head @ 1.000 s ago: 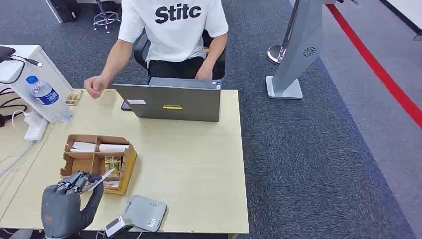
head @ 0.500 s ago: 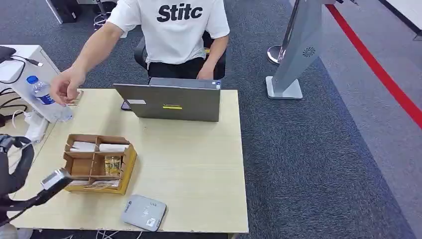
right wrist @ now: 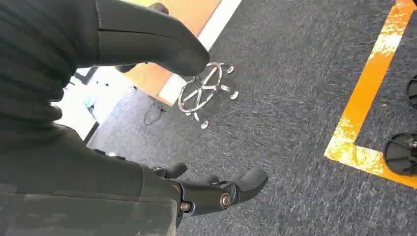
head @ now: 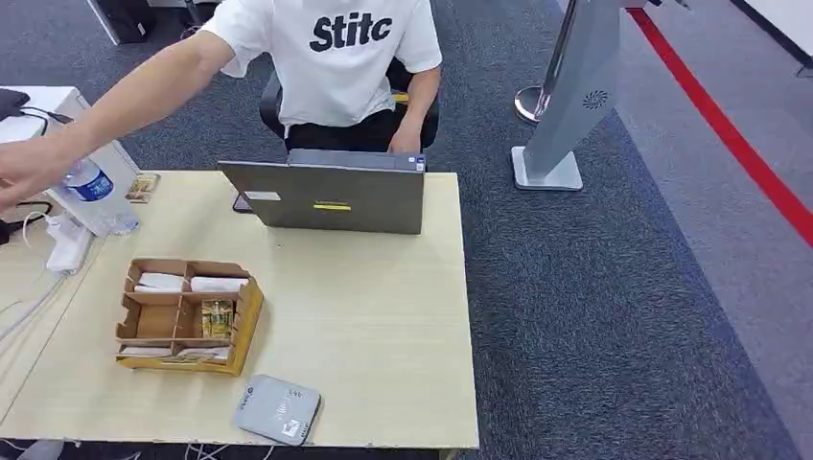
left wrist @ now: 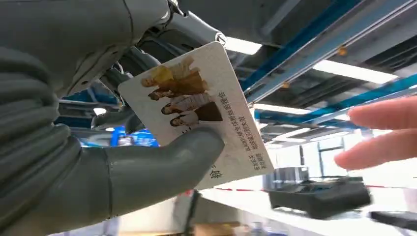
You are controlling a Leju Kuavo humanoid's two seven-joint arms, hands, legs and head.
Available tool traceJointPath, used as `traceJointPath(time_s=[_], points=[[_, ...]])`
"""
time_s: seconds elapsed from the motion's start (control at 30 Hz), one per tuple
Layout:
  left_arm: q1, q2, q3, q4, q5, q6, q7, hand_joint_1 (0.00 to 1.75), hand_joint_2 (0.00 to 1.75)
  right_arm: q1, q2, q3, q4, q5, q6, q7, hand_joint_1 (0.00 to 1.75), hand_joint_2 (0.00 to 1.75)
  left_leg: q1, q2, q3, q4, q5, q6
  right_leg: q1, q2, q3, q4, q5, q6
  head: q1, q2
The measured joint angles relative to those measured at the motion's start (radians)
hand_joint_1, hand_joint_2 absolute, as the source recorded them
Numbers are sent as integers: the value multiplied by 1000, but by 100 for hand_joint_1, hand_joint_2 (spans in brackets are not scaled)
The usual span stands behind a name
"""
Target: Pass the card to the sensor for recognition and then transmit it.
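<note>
One card point(left wrist: 196, 110) — printed with a group photo — sits pinched between the left hand point(left wrist: 123, 147)'s thumb and fingers, raised toward a person's blurred fingertips point(left wrist: 381, 132). Down on the table point(head: 383, 335), the grey sensor point(head: 277, 409) lies beside the cardboard tray point(head: 187, 316). Right hand point(right wrist: 162, 123) hangs over carpet — loosely spread, holding nothing.

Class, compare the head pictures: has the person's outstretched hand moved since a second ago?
Yes. The person's hand has swung from the table's far edge, beside the laptop, out past the water bottle toward the picture's left edge.
</note>
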Motion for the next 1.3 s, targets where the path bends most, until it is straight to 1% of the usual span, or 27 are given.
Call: traceJointPath(time_s=[0.17, 0.33, 0.5, 0.53, 0.57, 0.6, 0.7, 0.73, 0.83, 0.9, 0.97, 1.0, 1.03, 1.1, 1.17, 1.2, 1.23, 1.27, 1.3], points=[[-27, 20, 0, 61, -7, 1, 5, 175, 175, -6, -17, 9, 37, 0, -6, 4, 0, 175, 0, 0, 0, 0, 0, 0, 0, 0, 0, 0, 0, 0, 1, 0], [-40, 22, 0, 93, -9, 1, 5, 175, 175, -9, -25, 11, 57, 0, -11, 4, 0, 175, 0, 0, 0, 0, 0, 0, 0, 0, 0, 0, 0, 0, 0, 0], [-47, 22, 0, 111, -11, 1, 5, 175, 175, -9, -30, 13, 66, 0, -13, 4, 0, 175, 0, 0, 0, 0, 0, 0, 0, 0, 0, 0, 0, 0, 0, 0], [-51, 22, 0, 115, -13, 1, 5, 168, 175, -9, -31, 13, 68, 0, -15, 4, 0, 175, 0, 0, 0, 0, 0, 0, 0, 0, 0, 0, 0, 0, 0, 0], [-55, 22, 0, 120, -13, 4, 5, 169, 175, -10, -32, 14, 72, 0, -18, 4, 0, 175, 0, 0, 0, 0, 0, 0, 0, 0, 0, 0, 0, 0, 0, 0], [-59, 22, 0, 128, -13, 8, 5, 175, 175, -11, -35, 15, 78, 0, -21, 5, 0, 175, 0, 0, 0, 0, 0, 0, 0, 0, 0, 0, 0, 0, 0, 0], [-73, 17, -3, 145, -21, 16, -1, 175, 175, -15, -43, 15, 97, 0, -36, 7, 0, 175, 0, 0, 1, 0, 0, 0, 0, 0, -3, 0, 0, 0, 0, 0], [-78, 14, -6, 149, -27, 16, -2, 175, 175, -16, -46, 15, 101, 0, -38, 7, 0, 175, 0, 0, 6, 0, 0, 0, 0, 0, -3, 0, 1, -1, 0, 0], [-104, 0, -31, 155, -73, 14, 6, 175, 175, -18, -52, 15, 116, 0, -42, 10, 0, 175, 0, -1, 5, 1, 2, 1, 0, -1, -3, 0, 2, -1, 0, 0], [-139, -18, -65, 160, -121, 2, 20, 175, 175, -23, -55, 15, 125, 0, -48, 14, 0, 175, -1, -3, 4, 1, 3, 2, 0, -3, -4, 0, 2, -1, 0, 0], [-184, -48, -111, 166, -182, -24, 39, 175, 175, -27, -61, 16, 138, 0, -58, 15, 0, 175, -1, -6, 4, 2, 4, 2, 0, -6, -4, -1, 2, 0, 0, 0], [-214, -70, -137, 171, -210, -39, 45, 175, 175, -30, -66, 18, 147, 0, -68, 17, 0, 175, -1, -9, 3, 3, 5, 3, 0, -10, -3, -1, 2, 0, 0, 0], [-248, -107, -172, 181, -240, -52, 60, 175, 175, -33, -72, 20, 162, 0, -83, 21, 0, 175, -1, -16, 1, 3, 7, 4, 0, -16, -3, -1, 2, 1, 0, 0], [-301, -164, -242, 197, -275, -70, 98, 175, 175, -48, -87, 24, 197, 0, -113, 26, 0, 175, -1, -25, -2, 3, 11, 6, -1, -25, -2, -2, 3, 3, 2, 0], [-338, -206, -305, 211, -283, -81, 120, 175, 175, -62, -100, 27, 231, 0, -130, 29, 0, 175, -1, -26, -4, 3, 14, 6, -2, -26, -3, -2, 7, 5, 3, 0], [-353, -227, -330, 218, -285, -81, 122, 175, 175, -66, -107, 29, 244, 0, -136, 29, 0, 175, -1, -23, -5, 3, 14, 7, -2, -23, -3, -2, 9, 6, 3, 0], [-364, -239, -349, 222, -285, -82, 122, 152, 175, -69, -111, 31, 256, 0, -141, 30, 0, 175, -1, -20, -6, 3, 15, 6, -2, -19, -4, -2, 11, 4, 5, 0], [-374, -253, -366, 227, -284, -83, 123, 23, 175, -69, -118, 34, 268, 0, -144, 31, 0, 175, -1, -13, -6, 3, 15, 6, -2, -12, -5, -2, 14, 6, 5, 0], [-382, -261, -379, 232, -283, -82, 122, 0, 175, -68, -119, 35, 279, 0, -146, 31, 0, 175, -1, -7, -7, 3, 15, 6, -2, -6, -7, -2, 16, 4, 5, 0]])
